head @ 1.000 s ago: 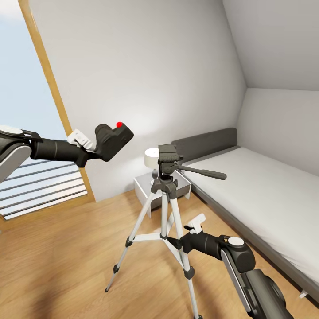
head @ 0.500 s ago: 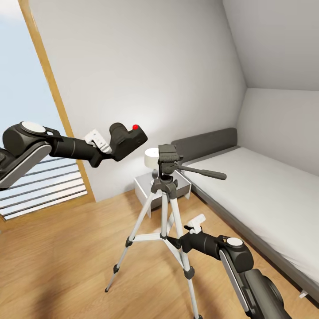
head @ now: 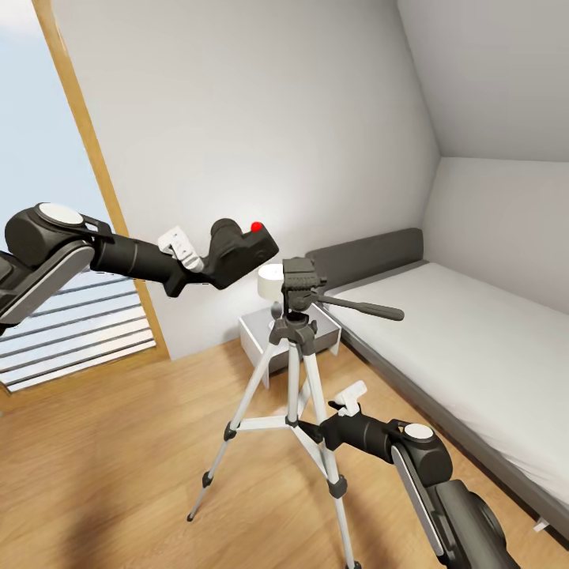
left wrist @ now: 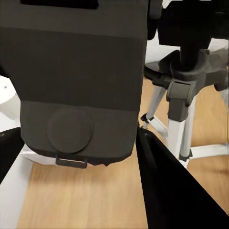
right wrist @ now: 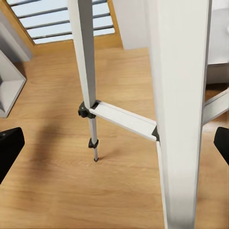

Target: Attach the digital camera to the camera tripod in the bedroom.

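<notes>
My left gripper [head: 190,253] is shut on the digital camera [head: 241,251], a black box with a red button on top. It holds the camera in the air just left of the camera tripod's black head [head: 299,278] and slightly higher. In the left wrist view the camera's underside [left wrist: 81,81] is close, with the tripod head [left wrist: 186,71] just beyond it. The camera tripod [head: 294,379] stands on the wood floor. My right gripper [head: 341,407] is open low beside the tripod. In the right wrist view a silver leg [right wrist: 181,119] stands between its spread fingers [right wrist: 9,148] without touching them.
A grey bed with a white mattress [head: 474,340] runs along the right. A white nightstand [head: 265,336] with a white lamp [head: 270,278] stands behind the tripod against the wall. A tall wood-framed window [head: 47,197] is at the left. Open wood floor [head: 118,442] lies left of the tripod.
My left arm has carried the camera to the right, toward the tripod head. The right arm and the tripod have barely moved.
</notes>
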Controlling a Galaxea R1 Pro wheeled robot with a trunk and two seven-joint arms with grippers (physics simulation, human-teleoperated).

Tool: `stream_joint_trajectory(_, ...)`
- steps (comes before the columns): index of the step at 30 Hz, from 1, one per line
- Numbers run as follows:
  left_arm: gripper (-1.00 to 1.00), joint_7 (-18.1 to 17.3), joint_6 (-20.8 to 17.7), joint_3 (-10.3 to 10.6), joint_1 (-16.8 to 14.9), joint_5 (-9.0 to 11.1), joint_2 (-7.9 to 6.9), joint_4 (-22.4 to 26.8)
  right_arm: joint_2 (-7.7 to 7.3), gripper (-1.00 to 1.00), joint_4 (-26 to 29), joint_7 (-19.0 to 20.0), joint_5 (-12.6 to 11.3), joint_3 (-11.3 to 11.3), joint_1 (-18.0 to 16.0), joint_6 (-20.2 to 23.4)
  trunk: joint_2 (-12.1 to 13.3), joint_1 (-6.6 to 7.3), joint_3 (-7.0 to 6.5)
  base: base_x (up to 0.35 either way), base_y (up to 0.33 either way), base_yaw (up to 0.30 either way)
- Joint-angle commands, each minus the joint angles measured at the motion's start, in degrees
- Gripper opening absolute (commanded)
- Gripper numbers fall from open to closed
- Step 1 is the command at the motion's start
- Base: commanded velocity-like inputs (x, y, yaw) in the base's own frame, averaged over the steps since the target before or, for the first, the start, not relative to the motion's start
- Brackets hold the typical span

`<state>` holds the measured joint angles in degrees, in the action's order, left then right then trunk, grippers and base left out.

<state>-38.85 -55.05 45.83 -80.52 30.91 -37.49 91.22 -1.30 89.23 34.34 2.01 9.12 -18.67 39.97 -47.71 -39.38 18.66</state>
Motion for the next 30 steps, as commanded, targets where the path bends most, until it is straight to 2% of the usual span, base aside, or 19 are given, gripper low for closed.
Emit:
stream_joint_trajectory(1, -1.0, -0.78, -0.1, 0.04, -0.56, -0.25, 0.02, -0.01, -0.03, 1.0, 0.07, 0.22, 0.25, 0.01, -0.05, 0.15, -0.06, -0.01, 0.08, 0.0, 0.0, 0.0)
stream_joint_trajectory(5, -1.0, -2.64, -0.08, 0.14, -2.06, -0.24, 0.37, -0.2, -0.04, 1.0, 0.07, 0.21, 0.35, -0.03, -0.05, -0.14, -0.06, -0.01, 0.08, 0.0, 0.0, 0.0)
stream_joint_trajectory(13, -1.0, -7.36, -0.06, 0.28, -4.8, -0.34, 1.99, -1.49, -0.1, 1.0, -0.09, 0.2, 0.47, 0.12, -0.11, -2.18, -0.06, -0.01, 0.08, 0.0, 0.0, 0.0)
stream_joint_trajectory(30, -1.0, -11.62, 0.69, 0.31, -6.72, -0.39, 3.26, -3.13, -0.36, 1.0, -3.64, 0.2, 1.06, 0.57, -0.14, -5.61, -0.06, -0.01, 0.08, 0.0, 0.0, 0.0)
